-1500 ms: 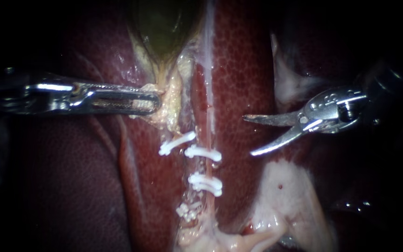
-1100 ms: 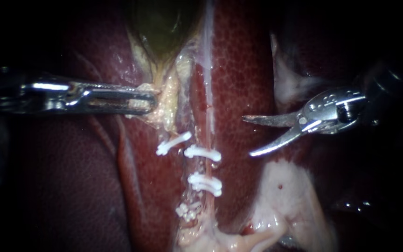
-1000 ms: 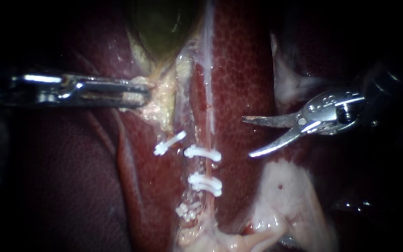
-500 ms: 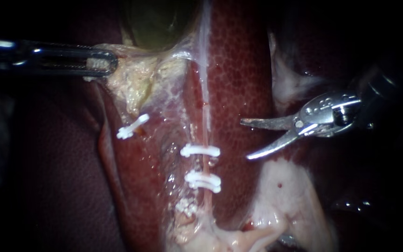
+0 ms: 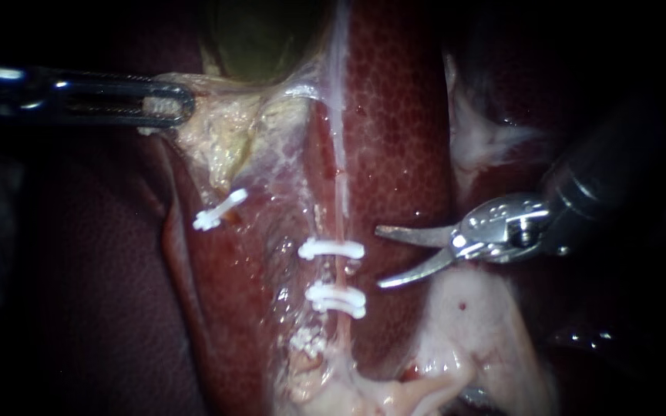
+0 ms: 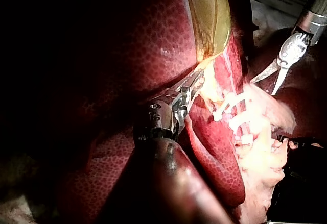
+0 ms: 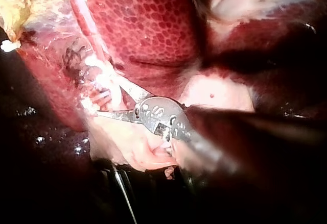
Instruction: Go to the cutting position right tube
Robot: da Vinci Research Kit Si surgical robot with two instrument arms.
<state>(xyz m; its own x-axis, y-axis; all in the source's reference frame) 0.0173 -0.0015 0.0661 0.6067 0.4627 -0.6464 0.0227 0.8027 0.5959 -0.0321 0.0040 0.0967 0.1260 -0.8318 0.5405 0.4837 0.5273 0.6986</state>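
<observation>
The right tube (image 5: 338, 271) lies just beside the right instrument (image 5: 379, 257). Its stretch between the upper clip (image 5: 331, 248) and lower clip (image 5: 336, 299) is level with the wide-open blades, which hold nothing. The left instrument (image 5: 175, 104) has its jaws clamped on pale tissue (image 5: 221, 142).
</observation>
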